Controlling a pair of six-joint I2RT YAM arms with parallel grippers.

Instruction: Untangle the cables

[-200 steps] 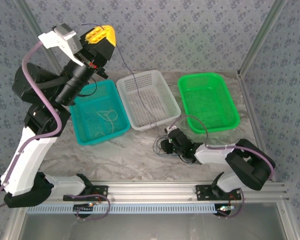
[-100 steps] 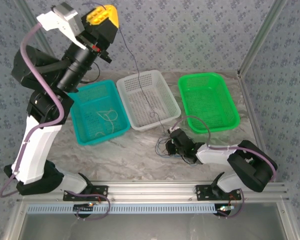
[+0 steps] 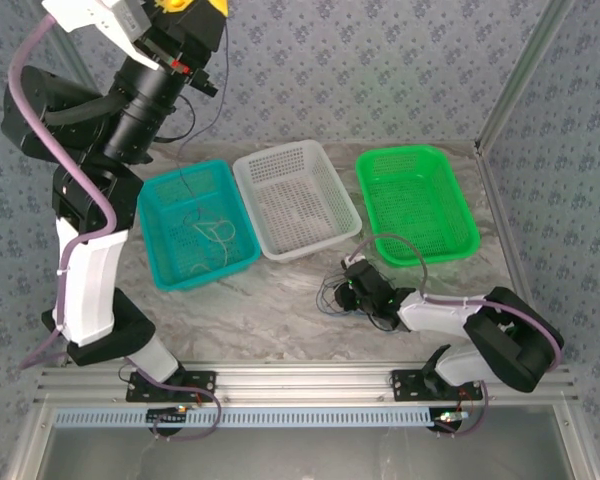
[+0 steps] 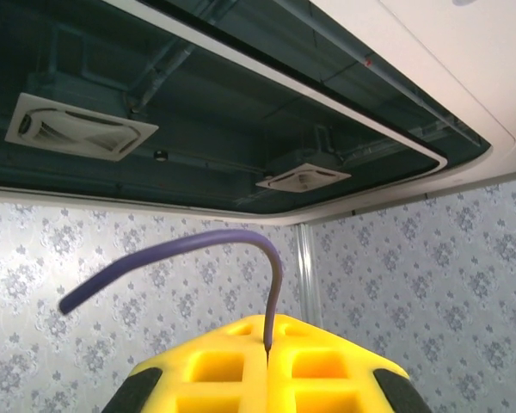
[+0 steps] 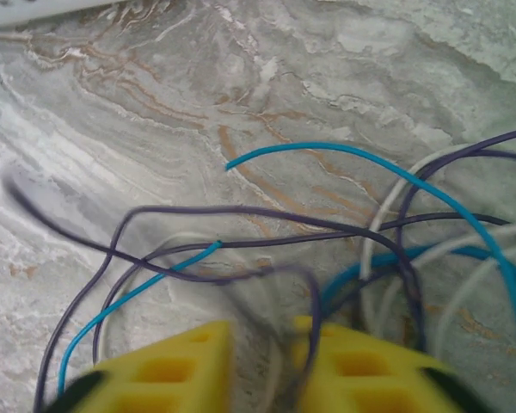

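The left hand, cut off by the top edge of the overhead view, is pinching a purple cable between closed fingers. The cable is trailing down toward the teal basket, its lower end hard to trace. The right hand is sitting with fingers parted over the tangled cables on the table, with blurred strands crossing the gap.
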